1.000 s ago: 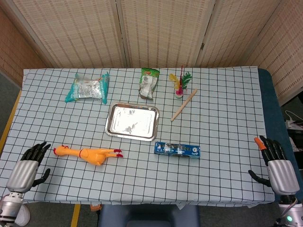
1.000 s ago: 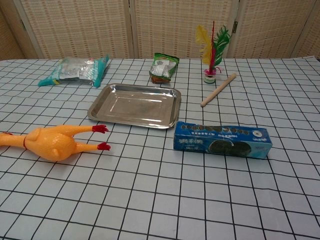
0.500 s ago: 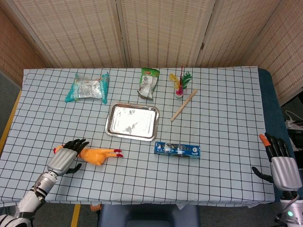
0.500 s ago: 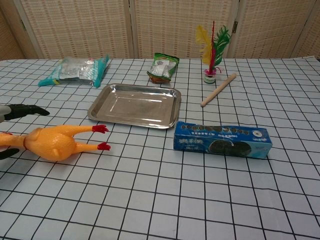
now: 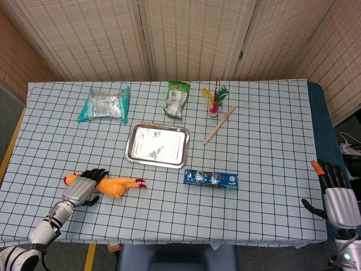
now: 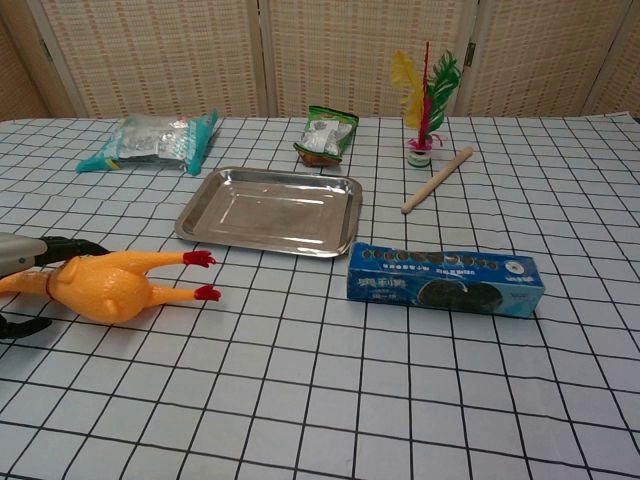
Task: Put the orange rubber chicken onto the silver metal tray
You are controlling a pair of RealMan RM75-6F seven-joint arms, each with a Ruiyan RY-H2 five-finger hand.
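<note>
The orange rubber chicken (image 5: pixel 118 184) lies on its side near the table's front left, its red feet pointing right toward the blue box. My left hand (image 5: pixel 82 189) reaches over the chicken's neck end. In the chest view its dark fingers (image 6: pixel 65 245) lie just behind the chicken (image 6: pixel 110 285) and the thumb shows in front, with the fingers apart and no grip visible. The silver metal tray (image 5: pixel 158 144) sits empty behind and to the right of the chicken, also in the chest view (image 6: pixel 265 210). My right hand (image 5: pixel 335 195) hovers open off the table's right front edge.
A blue box (image 5: pixel 212 179) lies right of the chicken, in front of the tray. Along the back are a silver snack bag (image 5: pixel 104 105), a green packet (image 5: pixel 177 99), a feather shuttlecock (image 5: pixel 214 101) and a wooden stick (image 5: pixel 219 125).
My left hand has moved from the table's left edge rightward onto the chicken's neck end. The right hand has drifted slightly back and right. The chicken has stayed in place.
</note>
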